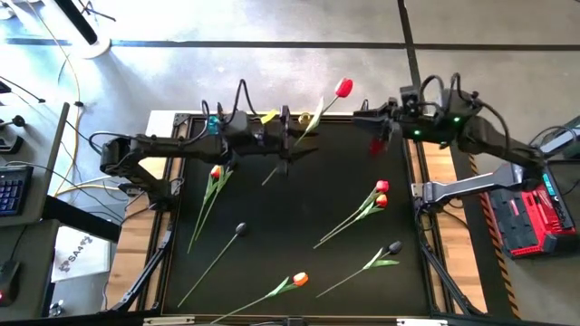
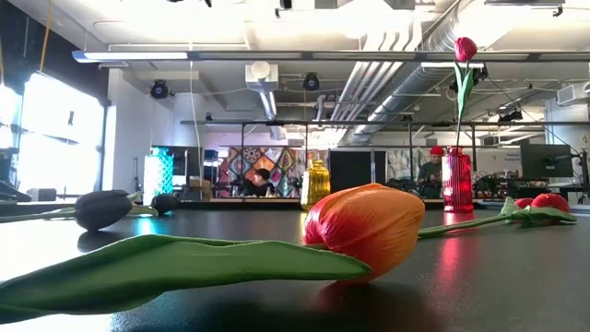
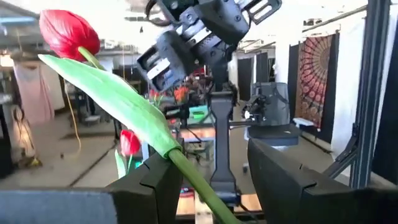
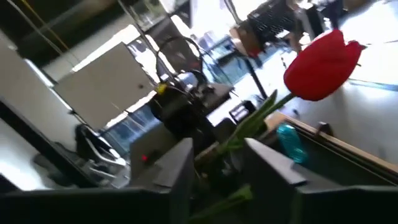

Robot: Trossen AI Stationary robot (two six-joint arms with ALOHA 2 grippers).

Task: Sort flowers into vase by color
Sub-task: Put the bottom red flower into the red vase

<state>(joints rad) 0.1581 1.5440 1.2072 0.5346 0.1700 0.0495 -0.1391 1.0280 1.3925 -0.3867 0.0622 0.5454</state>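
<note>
Black desk (image 1: 272,208): flowers (image 1: 372,201) lie scattered across centre and lower frame. Left pincer (image 1: 288,136), top centre, is part open beside a red tulip (image 1: 343,88); right pincer (image 1: 376,116), upper right, whether open I cannot tell. Room behind: red vase (image 2: 456,180), yellow vase (image 2: 317,183), seated person (image 2: 430,172).

The high view looks straight down on the whole black table (image 1: 272,226). The low view sits at tabletop height, facing the room. Each wrist view looks past its own fingers; both share the red-headed artificial tulip (image 3: 65,31).
</note>
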